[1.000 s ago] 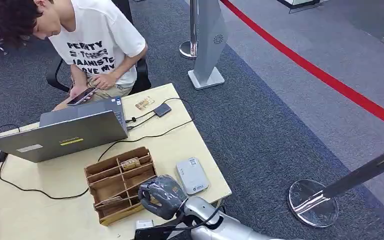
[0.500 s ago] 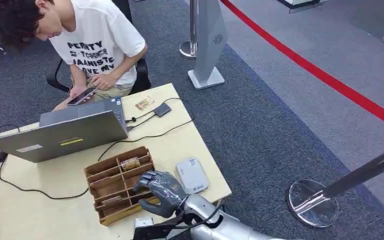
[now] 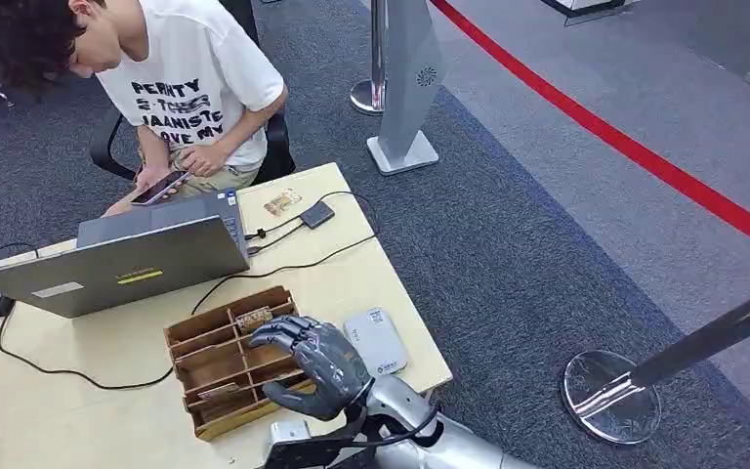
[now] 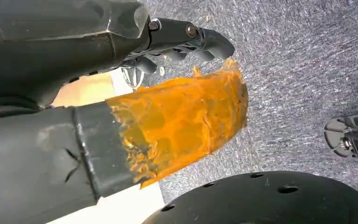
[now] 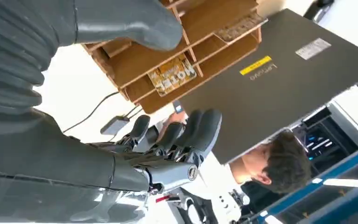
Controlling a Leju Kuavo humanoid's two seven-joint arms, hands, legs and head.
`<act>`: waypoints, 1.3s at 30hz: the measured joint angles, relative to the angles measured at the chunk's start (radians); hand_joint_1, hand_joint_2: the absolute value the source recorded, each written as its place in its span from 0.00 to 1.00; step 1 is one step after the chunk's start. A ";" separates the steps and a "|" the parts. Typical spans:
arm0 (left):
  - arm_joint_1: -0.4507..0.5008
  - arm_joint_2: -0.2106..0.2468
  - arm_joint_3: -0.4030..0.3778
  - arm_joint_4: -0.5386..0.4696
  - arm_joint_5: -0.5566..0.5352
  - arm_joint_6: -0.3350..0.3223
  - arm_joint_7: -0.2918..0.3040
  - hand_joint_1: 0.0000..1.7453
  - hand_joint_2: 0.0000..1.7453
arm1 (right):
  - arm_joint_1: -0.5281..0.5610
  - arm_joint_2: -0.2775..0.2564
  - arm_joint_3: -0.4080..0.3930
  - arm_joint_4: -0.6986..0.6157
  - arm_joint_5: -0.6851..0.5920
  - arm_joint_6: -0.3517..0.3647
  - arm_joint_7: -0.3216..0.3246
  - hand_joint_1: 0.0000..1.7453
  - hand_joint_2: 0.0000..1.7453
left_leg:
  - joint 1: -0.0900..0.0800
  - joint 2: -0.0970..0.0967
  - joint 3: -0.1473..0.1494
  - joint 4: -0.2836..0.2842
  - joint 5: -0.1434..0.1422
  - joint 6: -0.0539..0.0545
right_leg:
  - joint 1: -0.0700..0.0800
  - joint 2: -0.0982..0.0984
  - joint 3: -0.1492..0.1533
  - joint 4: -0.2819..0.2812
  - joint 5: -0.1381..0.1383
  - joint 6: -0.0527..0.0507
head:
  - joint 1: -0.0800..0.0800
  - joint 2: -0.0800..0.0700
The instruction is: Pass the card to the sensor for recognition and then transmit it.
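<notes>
A brown wooden card organizer sits on the pale table. A patterned card lies in its far compartment and another card in a near one. My right hand hovers over the organizer's right side, fingers spread, holding nothing. In the right wrist view the thumb and fingers stand apart around a "HOTEL" card in the organizer. The white sensor box lies just right of the organizer. My left hand, its thumb wrapped in orange, hangs over grey carpet, empty.
A grey laptop stands open behind the organizer, with cables across the table. A small black reader and a loose card lie at the far edge. A seated person holds a phone. Stanchion bases stand on the carpet.
My right hand has uncurled from a closed, turned-over pose to spread fingers and has reached farther over the organizer. The person and the table things have stayed put.
</notes>
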 joint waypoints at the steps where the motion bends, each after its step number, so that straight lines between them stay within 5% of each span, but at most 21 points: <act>1: 0.000 0.000 0.000 0.000 0.000 0.000 0.000 0.00 0.00 | 0.003 -0.001 0.000 -0.005 0.000 0.001 0.000 0.44 1.00 | 0.000 0.000 0.000 0.000 0.000 0.000 | 0.000 0.000 0.000 0.000 0.000 0.000 | 0.000 0.000; 7: 0.000 0.000 0.003 0.000 0.000 0.000 0.000 0.00 0.00 | 0.014 -0.003 -0.005 0.005 -0.004 0.006 -0.002 0.51 1.00 | 0.000 0.000 0.000 0.000 0.000 0.000 | 0.000 0.000 0.000 0.000 0.000 0.000 | 0.000 0.000; 23: 0.000 0.000 0.004 0.000 0.000 -0.001 0.000 0.00 0.00 | 0.010 -0.002 -0.025 0.101 0.022 0.011 0.016 0.47 1.00 | 0.000 0.000 0.000 0.000 0.000 0.000 | 0.000 0.000 0.000 0.000 0.000 0.000 | 0.000 0.000; 30: 0.000 0.000 0.003 0.000 0.000 -0.002 0.000 0.00 0.00 | 0.000 0.002 -0.032 0.132 0.020 0.011 0.018 0.58 1.00 | 0.000 0.000 0.000 0.000 0.000 0.000 | 0.000 0.000 0.000 0.000 0.000 0.000 | 0.000 0.000; 39: 0.000 0.000 0.004 0.000 0.000 -0.003 0.000 0.00 0.00 | -0.013 0.008 -0.045 0.178 0.028 0.009 0.024 0.54 1.00 | 0.000 0.000 0.000 0.000 0.000 0.000 | 0.000 0.000 0.000 0.000 0.000 0.000 | 0.000 0.000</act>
